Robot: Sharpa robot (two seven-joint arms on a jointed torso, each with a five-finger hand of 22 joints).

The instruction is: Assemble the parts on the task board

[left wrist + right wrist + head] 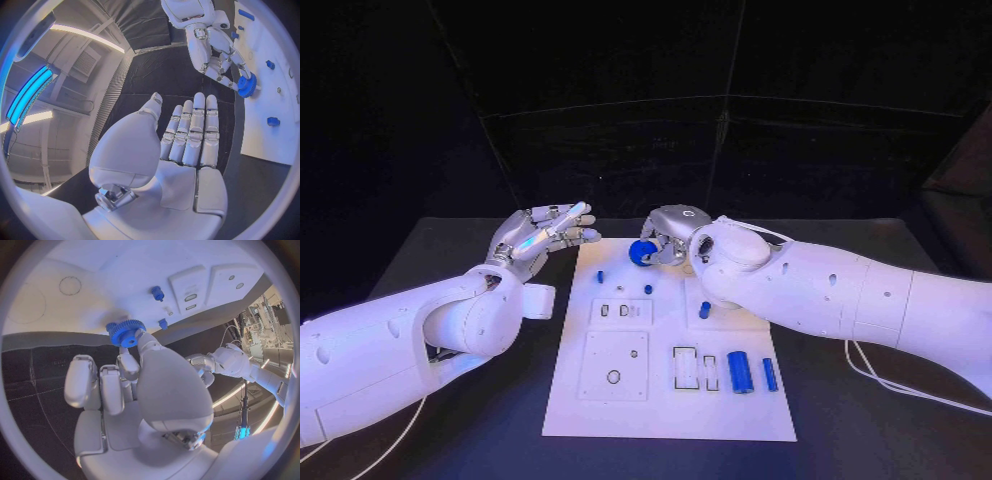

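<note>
Head view, bench: the black bench carries everything, and both arms reach over its far half.
Board: the white task board lies lengthwise away from the robot; its far end sits under the right robot hand, with the left robot hand off its left edge.
Left robot hand: raised clear of the board, fingers straight and together, holding nothing.
Right robot hand: fingertips closed on a blue gear, held just above the far end of the board.
Gear: a flat toothed disc with no long axis; the right wrist view shows its face turned partly toward the board, still tilted.
Pegs: small blue pegs stand just in front of the right robot hand, nearer the robot.
Step in hand: probably seating the gear on its post. Level the disc with the board first, line its bore over the post, then lower straight down with a slight twist so the teeth mesh.
</note>
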